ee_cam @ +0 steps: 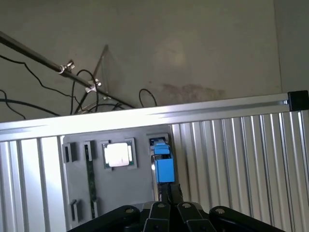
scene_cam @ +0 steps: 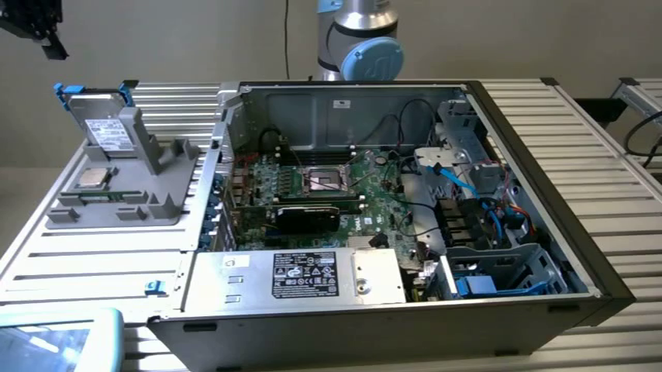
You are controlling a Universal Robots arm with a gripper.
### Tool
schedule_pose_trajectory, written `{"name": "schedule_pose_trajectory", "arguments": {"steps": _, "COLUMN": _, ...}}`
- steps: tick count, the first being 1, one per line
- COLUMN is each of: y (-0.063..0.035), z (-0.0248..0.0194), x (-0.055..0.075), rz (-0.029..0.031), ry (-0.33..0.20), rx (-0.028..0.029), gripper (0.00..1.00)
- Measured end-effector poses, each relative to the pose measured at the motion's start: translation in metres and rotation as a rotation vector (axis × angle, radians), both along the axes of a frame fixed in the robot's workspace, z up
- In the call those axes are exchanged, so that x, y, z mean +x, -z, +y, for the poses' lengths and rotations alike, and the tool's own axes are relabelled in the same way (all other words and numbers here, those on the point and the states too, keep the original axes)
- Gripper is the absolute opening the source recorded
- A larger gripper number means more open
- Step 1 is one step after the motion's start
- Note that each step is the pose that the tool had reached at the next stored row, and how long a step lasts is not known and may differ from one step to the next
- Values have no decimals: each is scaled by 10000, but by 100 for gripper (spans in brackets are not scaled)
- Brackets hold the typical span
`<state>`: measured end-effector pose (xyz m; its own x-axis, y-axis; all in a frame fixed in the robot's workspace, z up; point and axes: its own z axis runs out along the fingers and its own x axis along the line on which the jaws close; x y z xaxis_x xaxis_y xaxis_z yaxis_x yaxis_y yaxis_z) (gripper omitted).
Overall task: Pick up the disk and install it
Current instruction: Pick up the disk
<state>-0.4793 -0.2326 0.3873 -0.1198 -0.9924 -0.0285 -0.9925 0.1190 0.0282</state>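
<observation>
**A:** Where is the disk right now?

**B:** Upper left of the exterior view. The disk [scene_cam: 105,128] is propped on edge in the grey holder [scene_cam: 124,203], with its label towards the camera and its blue carrier around it. It sits outside the open computer case [scene_cam: 362,194], on the ribbed tabletop [scene_cam: 579,132].

**A:** And the hand?

**B:** In the wrist view the hand [ee_cam: 170,189] has its 2 fingers pressed together and grips nothing. It is apart from the disk, and the carrier's blue edge lies just ahead of the fingertips.

**A:** How should the reach be done well?

**B:** As I judge it, the fingers must spread before they close in. They should then straddle the thin edge squarely and follow the disk's lean, so the carrier isn't nudged in its slot. They also need to keep off the CPU chip [scene_cam: 95,177], which lies near the disk in the same holder.

**A:** What is hard to make out?

**B:** The disk's foot is hidden in the holder. I cannot judge how far the hand is from the carrier. A dark shape [scene_cam: 31,27] is cut off at the exterior view's upper left corner — possibly the hand, but I can't be sure. Inside the case, cables cover much of the right side, so I can't tell which bay is meant for the disk.
</observation>
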Motion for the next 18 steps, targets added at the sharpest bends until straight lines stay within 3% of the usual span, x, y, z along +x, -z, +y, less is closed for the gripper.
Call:
{"name": "schedule_pose_trajectory", "arguments": {"steps": 15, "y": 0, "z": 0, "x": 0, "rz": 1, "ry": -51, "rx": 0, "gripper": 11}}
{"name": "schedule_pose_trajectory", "arguments": {"steps": 18, "y": 0, "z": 0, "x": 0, "rz": 1, "ry": -51, "rx": 0, "gripper": 18}}
